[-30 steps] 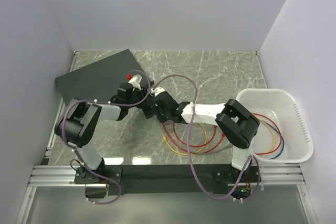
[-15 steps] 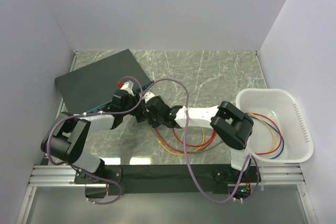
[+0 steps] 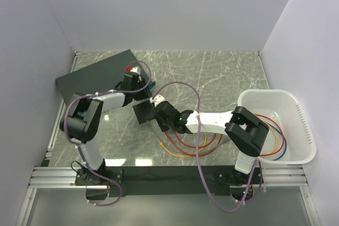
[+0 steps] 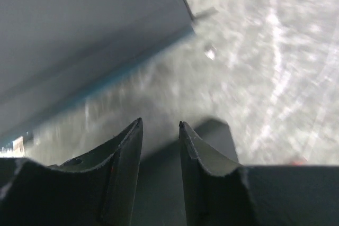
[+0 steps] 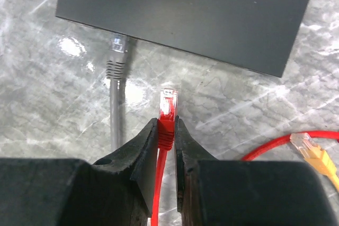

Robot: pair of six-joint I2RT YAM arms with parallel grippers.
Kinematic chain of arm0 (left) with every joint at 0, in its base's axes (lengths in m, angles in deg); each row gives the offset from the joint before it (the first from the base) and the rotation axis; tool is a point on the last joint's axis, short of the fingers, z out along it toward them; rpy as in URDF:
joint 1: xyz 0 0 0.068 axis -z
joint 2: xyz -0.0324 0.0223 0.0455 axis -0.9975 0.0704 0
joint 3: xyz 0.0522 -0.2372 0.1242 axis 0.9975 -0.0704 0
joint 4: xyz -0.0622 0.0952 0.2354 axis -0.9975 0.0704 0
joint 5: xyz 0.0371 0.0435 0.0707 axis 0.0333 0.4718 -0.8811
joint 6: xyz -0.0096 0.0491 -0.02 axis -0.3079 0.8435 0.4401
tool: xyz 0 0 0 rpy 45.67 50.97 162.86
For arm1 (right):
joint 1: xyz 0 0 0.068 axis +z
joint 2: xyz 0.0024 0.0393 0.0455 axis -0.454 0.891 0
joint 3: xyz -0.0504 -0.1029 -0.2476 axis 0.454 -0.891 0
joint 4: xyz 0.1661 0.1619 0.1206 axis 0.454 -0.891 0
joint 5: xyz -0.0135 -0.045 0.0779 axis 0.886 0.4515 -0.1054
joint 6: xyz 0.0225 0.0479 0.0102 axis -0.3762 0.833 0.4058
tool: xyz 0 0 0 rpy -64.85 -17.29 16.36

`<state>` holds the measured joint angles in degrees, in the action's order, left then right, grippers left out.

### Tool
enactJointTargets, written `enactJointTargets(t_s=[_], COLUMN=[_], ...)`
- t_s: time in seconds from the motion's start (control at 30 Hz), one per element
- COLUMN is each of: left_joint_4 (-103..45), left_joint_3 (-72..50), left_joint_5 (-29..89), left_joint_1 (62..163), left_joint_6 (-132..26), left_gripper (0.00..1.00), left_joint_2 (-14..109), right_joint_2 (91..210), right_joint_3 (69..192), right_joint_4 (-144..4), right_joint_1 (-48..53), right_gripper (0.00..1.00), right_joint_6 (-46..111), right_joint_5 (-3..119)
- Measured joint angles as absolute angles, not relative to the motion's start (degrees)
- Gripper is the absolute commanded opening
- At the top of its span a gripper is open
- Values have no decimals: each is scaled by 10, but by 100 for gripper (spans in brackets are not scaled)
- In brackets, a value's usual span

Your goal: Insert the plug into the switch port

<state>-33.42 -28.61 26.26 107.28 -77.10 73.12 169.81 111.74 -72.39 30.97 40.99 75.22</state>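
Observation:
In the right wrist view my right gripper [image 5: 167,123] is shut on the ribbed boot of a red plug [image 5: 168,104], whose clear tip points at the near edge of the small matte-black box [image 5: 185,14], a short gap away. A grey plug [image 5: 117,43] sits in that edge to the left. The switch port itself does not show. From above, the box [image 3: 142,113] lies just left of my right gripper [image 3: 156,116]. My left gripper [image 3: 142,86] hovers beyond the box, by the large slab's corner, and is open [image 4: 160,125] with nothing between its fingers.
The large dark slab with a blue strip [image 3: 100,80] lies at the back left. Red and yellow cables [image 3: 185,146] loop on the marble beneath my right arm, with a yellow plug [image 5: 312,153] nearby. A white tub [image 3: 296,110] holding coiled cables stands at the right.
My left gripper dipped toward the near side, then swung back up by the slab's corner. My right gripper moved a little nearer with the red plug, leaving the small box in plain sight.

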Motion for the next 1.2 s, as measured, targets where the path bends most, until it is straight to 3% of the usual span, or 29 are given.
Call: enactJointTargets(t_s=[0.23, 0.7, 1.2], left_joint_4=[-300, -339, -303], left_joint_3=[-233, -401, -406], left_joint_5=[258, 211, 192], left_joint_1=[1066, 1051, 1051], left_joint_6=[-755, -780, -783], left_gripper=[40, 41, 39], left_joint_2=[791, 658, 633], right_joint_2=[1715, 1787, 1793], right_joint_3=[1125, 1217, 1226], right_joint_4=[-731, -787, -794], right_joint_1=[283, 259, 285], right_gripper=[0, 0, 0], right_joint_6=[418, 417, 416], right_joint_5=[752, 721, 727])
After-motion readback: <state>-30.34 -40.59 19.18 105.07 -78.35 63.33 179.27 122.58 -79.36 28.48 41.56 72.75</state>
